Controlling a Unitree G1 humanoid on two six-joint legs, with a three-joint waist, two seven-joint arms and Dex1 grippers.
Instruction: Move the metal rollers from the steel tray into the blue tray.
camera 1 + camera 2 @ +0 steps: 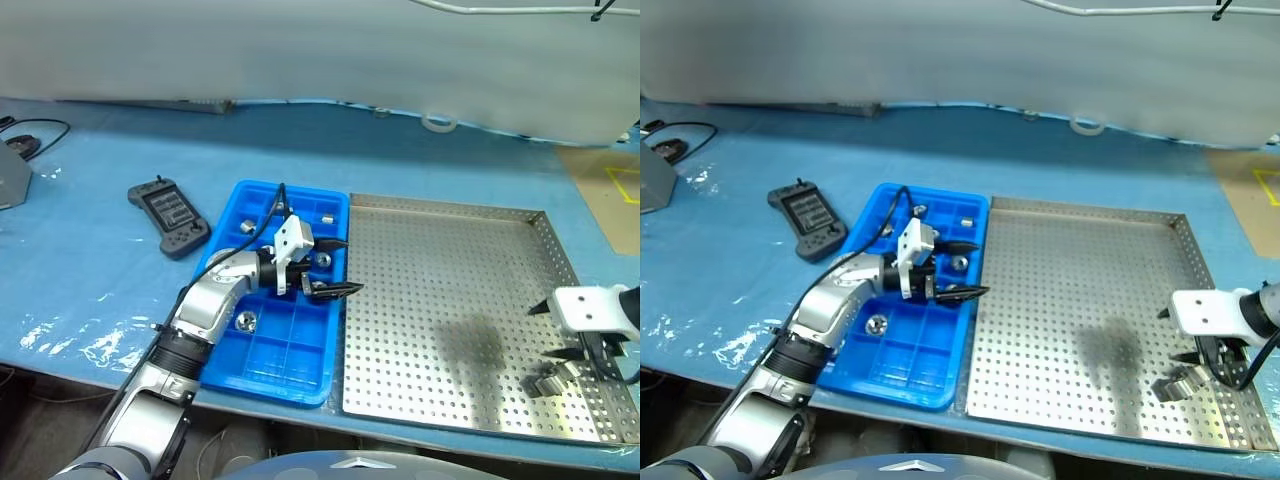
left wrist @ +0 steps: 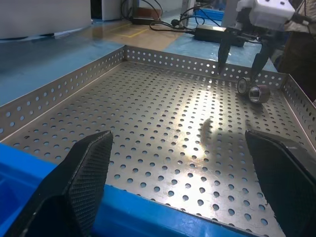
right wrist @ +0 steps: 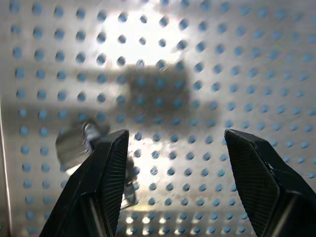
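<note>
The small shiny metal rollers (image 1: 552, 380) lie in the big holey steel tray (image 1: 440, 300), at seven o'clock of the right gripper (image 1: 585, 348), outside its spread, empty jaws. The left gripper (image 1: 335, 268) jaws are spread over the bright blue plastic tray (image 1: 265, 350).

A silver steel tray (image 1: 450, 300) patterned with rows of small round holes is seen beside a bright blue tray (image 1: 275, 350) marked out in a grid of square compartments, shiny silver-grey metal rollers (image 1: 545, 382) with dark centres are shown, and a blue table cover (image 1: 100, 270) is laid beneath.
</note>
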